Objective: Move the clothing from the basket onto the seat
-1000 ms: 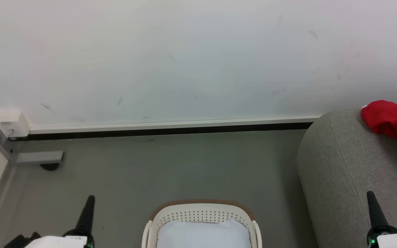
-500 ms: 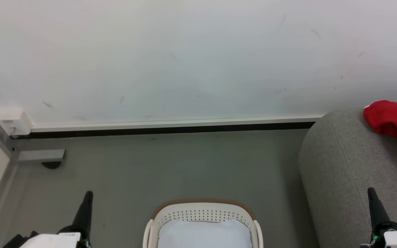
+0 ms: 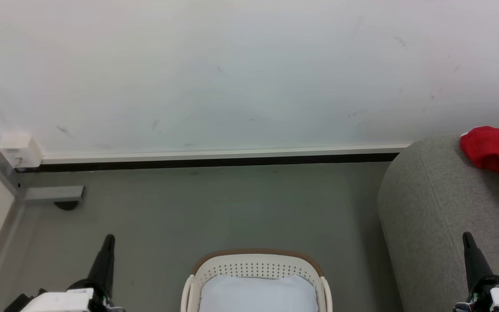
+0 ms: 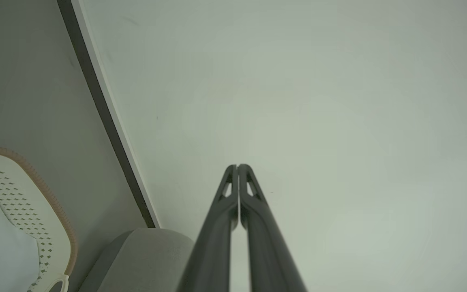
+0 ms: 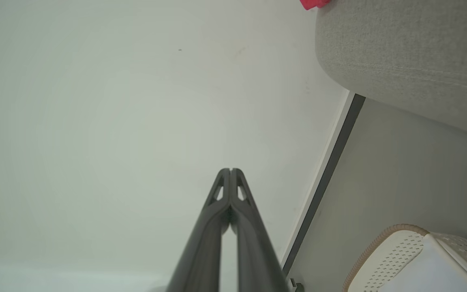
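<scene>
The red clothing (image 3: 496, 151) was seen lying on top of the grey seat (image 3: 431, 208), at its far part close to the wall (image 3: 232, 78), and was cut off by the right edge of the head view. The basket (image 3: 254, 269) was set on the floor (image 3: 210, 208) to the left of the seat and apart from it, at the bottom middle of the head view. A pale bluish-white cloth (image 3: 258, 297) was seen lying inside it.

The left pincer (image 4: 237, 168) was held over the floor to the left of the basket. Its two dark fingers were pressed together at the tips, and nothing was gripped between them. The right pincer (image 5: 230, 171) was held over the near part of the seat, likewise closed tight and empty. Both were pointed toward the wall and were kept well apart from the clothing. A dark skirting strip (image 3: 215, 164) was seen along the foot of the wall.
</scene>
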Tool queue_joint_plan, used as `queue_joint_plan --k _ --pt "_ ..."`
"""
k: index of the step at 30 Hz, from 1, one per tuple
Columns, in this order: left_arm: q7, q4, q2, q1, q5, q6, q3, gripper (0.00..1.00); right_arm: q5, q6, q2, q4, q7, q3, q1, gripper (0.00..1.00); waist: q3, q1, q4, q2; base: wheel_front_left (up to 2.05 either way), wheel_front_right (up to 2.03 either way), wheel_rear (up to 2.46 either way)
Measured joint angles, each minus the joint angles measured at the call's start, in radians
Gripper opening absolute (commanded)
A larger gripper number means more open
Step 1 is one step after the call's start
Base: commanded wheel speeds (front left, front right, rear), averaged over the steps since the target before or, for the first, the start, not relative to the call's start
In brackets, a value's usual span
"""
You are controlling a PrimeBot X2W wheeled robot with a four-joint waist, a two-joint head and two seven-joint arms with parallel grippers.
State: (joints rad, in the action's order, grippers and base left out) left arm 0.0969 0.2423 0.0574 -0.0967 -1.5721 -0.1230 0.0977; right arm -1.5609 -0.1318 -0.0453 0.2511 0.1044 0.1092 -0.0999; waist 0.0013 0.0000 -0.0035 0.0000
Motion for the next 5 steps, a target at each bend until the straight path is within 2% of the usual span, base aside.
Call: queue_joint_plan --k 5 --pt "0.008 0.002 -0.003 -0.003 -0.022 -0.002 0.006 0.0 -0.024 0.0 0.0 -0.002 0.004 0.002 -0.001 0.0 0.001 0.0 0.002 0.0 0.0 0.0 0.0"
